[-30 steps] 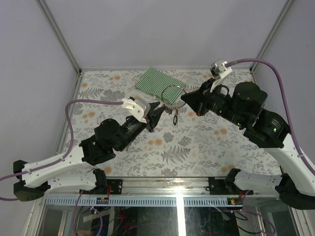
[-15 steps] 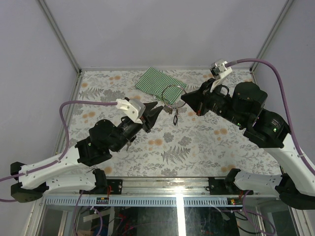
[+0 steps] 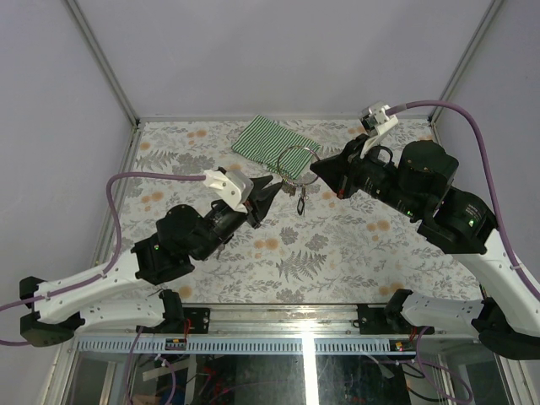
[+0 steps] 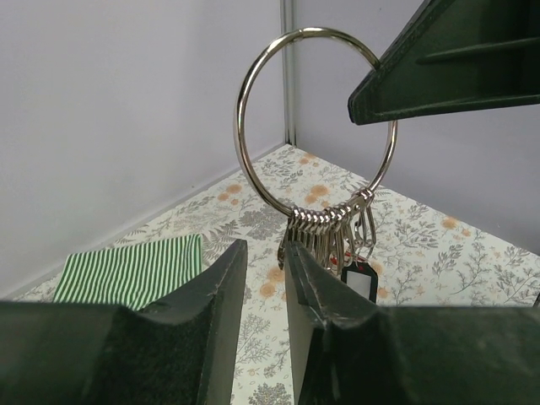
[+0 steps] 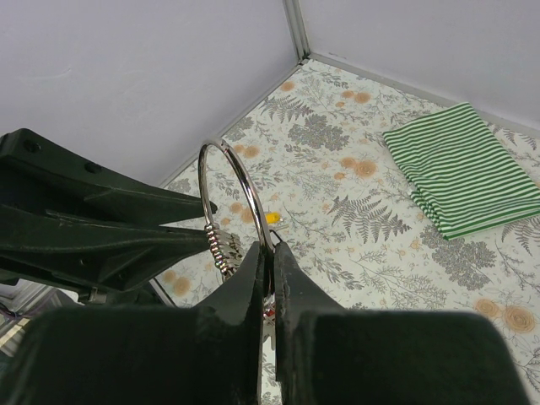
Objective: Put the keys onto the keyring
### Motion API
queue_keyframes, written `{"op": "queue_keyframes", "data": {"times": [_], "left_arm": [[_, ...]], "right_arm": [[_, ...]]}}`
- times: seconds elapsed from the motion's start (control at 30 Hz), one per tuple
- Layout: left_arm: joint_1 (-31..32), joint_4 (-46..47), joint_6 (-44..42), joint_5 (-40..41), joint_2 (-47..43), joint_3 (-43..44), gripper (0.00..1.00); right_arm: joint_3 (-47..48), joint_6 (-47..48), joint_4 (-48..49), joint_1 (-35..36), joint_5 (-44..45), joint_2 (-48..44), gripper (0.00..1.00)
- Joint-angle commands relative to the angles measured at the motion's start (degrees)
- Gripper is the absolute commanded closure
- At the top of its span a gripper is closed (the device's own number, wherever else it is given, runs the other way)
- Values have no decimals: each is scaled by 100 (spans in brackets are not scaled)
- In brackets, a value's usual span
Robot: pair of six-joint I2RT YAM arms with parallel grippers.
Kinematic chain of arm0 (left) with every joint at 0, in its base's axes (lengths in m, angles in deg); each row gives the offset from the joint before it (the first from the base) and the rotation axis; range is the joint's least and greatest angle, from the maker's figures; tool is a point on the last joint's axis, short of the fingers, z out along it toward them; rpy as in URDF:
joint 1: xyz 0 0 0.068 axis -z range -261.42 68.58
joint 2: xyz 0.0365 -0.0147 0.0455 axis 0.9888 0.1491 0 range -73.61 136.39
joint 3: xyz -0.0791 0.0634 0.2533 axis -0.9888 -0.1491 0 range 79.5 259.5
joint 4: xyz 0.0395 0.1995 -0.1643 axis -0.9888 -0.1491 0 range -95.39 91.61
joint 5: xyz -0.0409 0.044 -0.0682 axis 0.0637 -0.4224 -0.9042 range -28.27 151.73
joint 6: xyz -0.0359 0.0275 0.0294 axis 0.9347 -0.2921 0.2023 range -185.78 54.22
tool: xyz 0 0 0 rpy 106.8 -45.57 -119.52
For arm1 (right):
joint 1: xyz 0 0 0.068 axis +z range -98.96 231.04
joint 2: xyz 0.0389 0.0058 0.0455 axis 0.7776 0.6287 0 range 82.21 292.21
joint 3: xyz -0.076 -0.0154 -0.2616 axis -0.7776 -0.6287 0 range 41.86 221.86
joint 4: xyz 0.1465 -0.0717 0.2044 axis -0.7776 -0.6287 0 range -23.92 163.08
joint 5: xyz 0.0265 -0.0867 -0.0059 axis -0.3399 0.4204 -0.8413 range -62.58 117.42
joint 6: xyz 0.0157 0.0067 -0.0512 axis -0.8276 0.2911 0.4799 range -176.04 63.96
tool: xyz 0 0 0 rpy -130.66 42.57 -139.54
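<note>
My right gripper (image 3: 314,174) is shut on the keyring's big silver ring (image 3: 295,160) and holds it upright above the table; its fingers pinch the wire in the right wrist view (image 5: 270,250). A bunch of small rings (image 4: 329,224) hangs from the bottom of the ring, with a black-tagged key (image 4: 359,283) and a bit of red tag below. My left gripper (image 3: 270,188) sits just left of the bunch. Its jaws stand a narrow gap apart (image 4: 263,250) with nothing between them. A yellow tag (image 5: 272,218) lies on the table to the left of the ring.
A folded green-and-white striped cloth (image 3: 272,140) lies at the back of the floral table, behind the ring. Metal frame posts and grey walls close in the back corners. The right gripper's finger (image 4: 456,59) crosses the left wrist view's top right.
My left gripper drew back to the left half a second ago and has come forward again toward the hanging rings. The right arm and the ring have not moved.
</note>
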Motion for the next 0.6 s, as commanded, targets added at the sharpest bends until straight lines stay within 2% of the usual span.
{"op": "queue_keyframes", "data": {"times": [0.0,0.3,0.57], "left_arm": [[40,114,-2,-12,83,77,75],[35,152,-60,158,138,89,81],[52,208,-69,157,187,96,81]], "right_arm": [[144,30,331,-3,30,-71,100],[118,41,371,-3,5,-63,100],[98,31,401,-7,-22,-63,100]]}}
